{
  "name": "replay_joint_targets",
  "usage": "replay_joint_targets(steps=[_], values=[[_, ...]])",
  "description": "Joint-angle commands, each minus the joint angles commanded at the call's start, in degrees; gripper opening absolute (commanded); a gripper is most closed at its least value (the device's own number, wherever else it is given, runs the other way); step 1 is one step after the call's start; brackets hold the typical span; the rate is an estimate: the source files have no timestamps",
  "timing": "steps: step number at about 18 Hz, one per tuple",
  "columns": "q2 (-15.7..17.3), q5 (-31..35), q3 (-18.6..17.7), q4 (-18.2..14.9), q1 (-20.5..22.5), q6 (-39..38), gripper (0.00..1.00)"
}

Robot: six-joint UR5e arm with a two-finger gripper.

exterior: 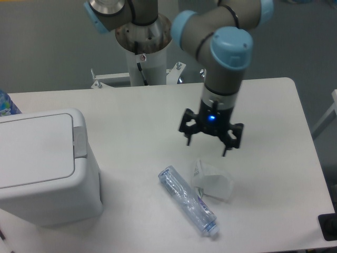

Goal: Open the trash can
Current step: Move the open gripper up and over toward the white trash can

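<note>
This looks like a robotics lab. An industrial arm with grey links and blue joint caps rises from a white pedestal bolted behind a plain white table, against a bare grey wall. Test props lie on the table: a clear plastic bottle and a crumpled wrapper.
</note>
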Motion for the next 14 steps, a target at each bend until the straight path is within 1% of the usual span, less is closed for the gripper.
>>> replay_joint_targets(steps=[2, 4, 7, 10, 11, 14], values=[[1.67, -0.89, 0.09, -0.09, -1.66, -3.96, 1.00], [2.29, -1.68, 0.35, 0.00, -4.38, -7.04, 1.00], [2.21, -4.76, 0.88, -0.09, -4.57, -9.07, 1.00], [2.29, -5.12, 0.88, -0.17, -4.57, -9.86, 1.00], [2.29, -5.12, 1.05, -0.09, -4.57, -11.17, 1.00], [2.29, -6.07, 3.68, -0.09, -4.92, -17.49, 1.00]])
